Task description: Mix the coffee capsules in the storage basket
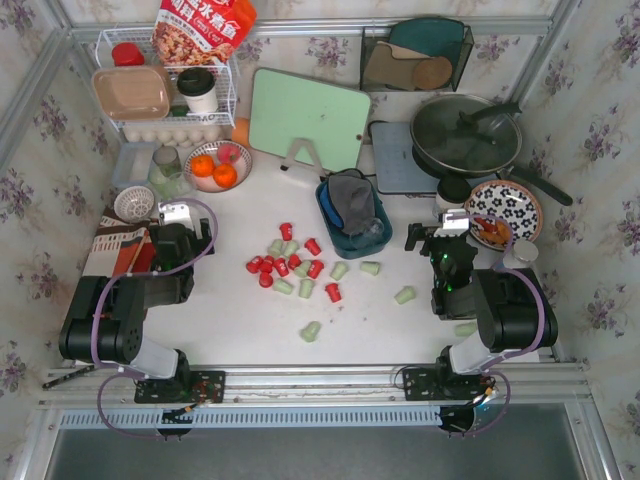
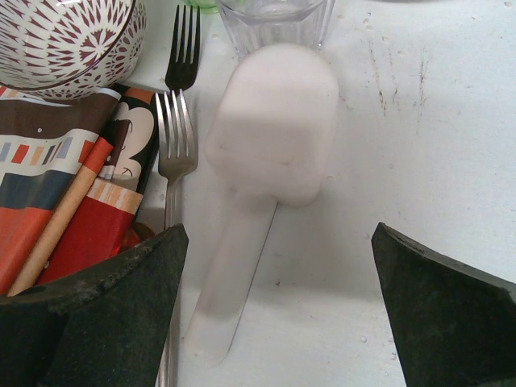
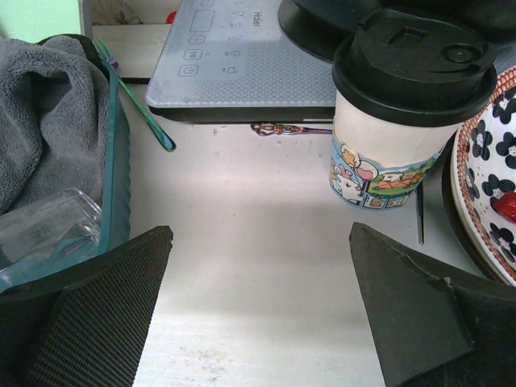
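Note:
Red and pale green coffee capsules [image 1: 295, 265] lie scattered on the white table between the two arms, with single green ones further right [image 1: 404, 295] and nearer [image 1: 311, 331]. The teal storage basket [image 1: 330, 222] stands just behind them and holds a grey cloth and a clear container; its wall [image 3: 117, 161] shows in the right wrist view. My left gripper [image 1: 183, 212] [image 2: 279, 229] is open over a white scoop, far left of the capsules. My right gripper [image 1: 440, 228] [image 3: 260, 228] is open over bare table, right of the basket.
Under the left gripper are a white scoop [image 2: 274, 129], forks [image 2: 173, 137], a patterned bowl [image 2: 64, 40] and a glass [image 2: 274, 20]. A lidded paper cup [image 3: 403, 105], an induction cooker [image 3: 242, 56] and a flowered plate [image 3: 488, 185] stand ahead of the right gripper.

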